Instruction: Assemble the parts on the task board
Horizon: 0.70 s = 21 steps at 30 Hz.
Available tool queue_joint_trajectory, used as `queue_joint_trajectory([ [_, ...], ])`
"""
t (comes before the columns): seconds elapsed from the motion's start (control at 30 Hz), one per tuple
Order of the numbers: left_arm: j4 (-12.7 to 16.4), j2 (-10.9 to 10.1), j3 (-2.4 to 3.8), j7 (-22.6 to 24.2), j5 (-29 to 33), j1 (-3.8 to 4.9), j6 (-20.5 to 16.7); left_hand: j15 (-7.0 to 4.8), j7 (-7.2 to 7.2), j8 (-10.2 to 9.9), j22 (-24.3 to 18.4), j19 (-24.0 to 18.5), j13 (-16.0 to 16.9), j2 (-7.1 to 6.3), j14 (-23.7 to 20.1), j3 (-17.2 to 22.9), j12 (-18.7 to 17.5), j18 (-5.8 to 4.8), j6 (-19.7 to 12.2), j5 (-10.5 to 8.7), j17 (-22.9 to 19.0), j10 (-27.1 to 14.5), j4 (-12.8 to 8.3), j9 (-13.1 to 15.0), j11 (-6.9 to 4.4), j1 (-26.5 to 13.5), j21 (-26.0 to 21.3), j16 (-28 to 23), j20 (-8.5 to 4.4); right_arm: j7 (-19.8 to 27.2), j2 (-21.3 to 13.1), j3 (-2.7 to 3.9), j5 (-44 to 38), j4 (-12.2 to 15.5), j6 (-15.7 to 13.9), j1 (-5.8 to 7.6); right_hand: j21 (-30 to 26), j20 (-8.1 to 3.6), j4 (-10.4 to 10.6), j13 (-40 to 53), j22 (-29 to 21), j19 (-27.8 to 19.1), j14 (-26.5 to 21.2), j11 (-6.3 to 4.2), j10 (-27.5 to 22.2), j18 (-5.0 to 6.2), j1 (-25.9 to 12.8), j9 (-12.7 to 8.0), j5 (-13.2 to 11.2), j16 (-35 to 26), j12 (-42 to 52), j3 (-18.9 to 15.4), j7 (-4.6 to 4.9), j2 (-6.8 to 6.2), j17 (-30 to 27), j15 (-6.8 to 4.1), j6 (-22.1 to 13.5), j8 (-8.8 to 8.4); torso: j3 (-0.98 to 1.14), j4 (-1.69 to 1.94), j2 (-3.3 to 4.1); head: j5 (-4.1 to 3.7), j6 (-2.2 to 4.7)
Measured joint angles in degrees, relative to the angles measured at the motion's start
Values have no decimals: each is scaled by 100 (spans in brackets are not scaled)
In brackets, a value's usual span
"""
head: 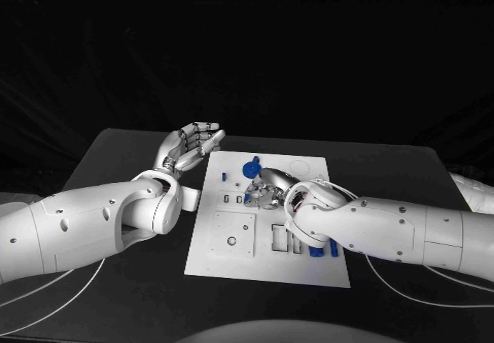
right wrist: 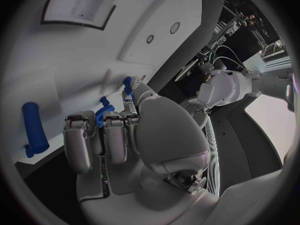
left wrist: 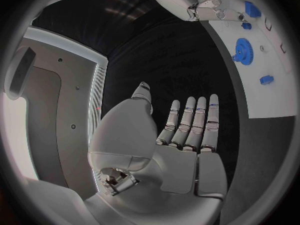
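The white task board lies in the middle of the table. My right hand is over its middle with the fingers curled in. In the right wrist view that hand pinches a small blue part between thumb and fingers above the board. A blue gear stands just beyond it, also seen as the gear in the left wrist view. My left hand hovers off the board's far left corner, part open, fingers slightly bent and side by side, holding nothing.
A small blue piece lies left of the gear. A blue cylinder lies on the board near my right hand. More blue pieces stand by slots on the board's near right, under my right forearm. Black table surrounds the board.
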Motion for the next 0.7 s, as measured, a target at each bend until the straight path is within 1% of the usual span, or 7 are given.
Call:
queue_joint_trajectory([
  [0.13,0,-6,0,-1,0,0,0,0,0,0,0,0,0,0,0,0,0,0,0,0,0,0,0,0,0,0,0,0,0,0,7,0,1,-5,15,-2,0,42,-8,0,0,0,-6,1,1,0,-31,-30,1,0,0,-39,26,-31,0,35,-91,12,1,0,-2,-8,-10],
  [0.17,-1,-10,0,-1,0,0,0,0,0,0,0,0,0,0,0,0,0,0,0,0,0,0,0,0,0,0,0,0,0,0,9,0,1,-9,19,-2,0,42,-7,0,-1,0,1,34,-5,0,-46,-42,1,0,0,-38,39,-46,0,42,-128,11,1,0,-3,-8,-14],
  [0.3,-5,-14,0,-2,0,0,1,0,0,0,0,0,0,0,0,0,0,0,0,0,0,0,0,0,0,0,0,0,0,0,10,0,2,-22,43,-3,0,83,36,-25,-1,0,-7,104,6,0,-184,-107,1,0,-17,-148,111,-182,0,95,-296,-6,0,1,-4,-20,-19],
  [0.37,-6,-14,0,-3,0,0,1,0,0,0,0,0,0,0,0,0,0,0,0,0,0,0,0,0,0,0,0,0,0,0,10,0,2,-25,55,-4,0,103,34,-12,-1,0,0,105,6,0,-257,-134,1,0,-18,-208,135,-256,0,104,-384,-6,1,2,-4,-23,-20],
  [0.5,-8,-13,0,-3,0,0,2,0,0,0,0,0,0,0,0,0,0,0,0,0,0,0,0,0,0,0,0,0,0,0,10,-1,2,-32,83,-5,0,124,16,-10,-1,0,0,164,1,1,-347,-175,1,0,-18,-268,199,-348,0,144,-582,-6,1,3,-4,-24,-16],
  [0.53,-8,-13,0,-4,0,0,2,0,0,0,0,0,0,0,0,0,0,0,0,0,0,0,0,0,0,0,0,0,0,0,10,-1,2,-33,91,-6,0,165,16,-10,-1,2,-12,204,2,0,-353,-181,1,0,-18,-268,217,-356,0,157,-634,-6,1,3,-4,-25,-13],
  [0.7,-7,-15,0,-4,0,0,2,0,0,0,-2,0,0,0,0,0,0,0,0,0,0,0,0,0,0,0,0,0,0,0,-1,-2,-6,-17,95,-7,0,205,-16,-11,-1,0,0,245,2,0,-307,-193,1,0,-18,-301,279,-460,4,228,-912,-6,2,10,-3,-31,-3],
])
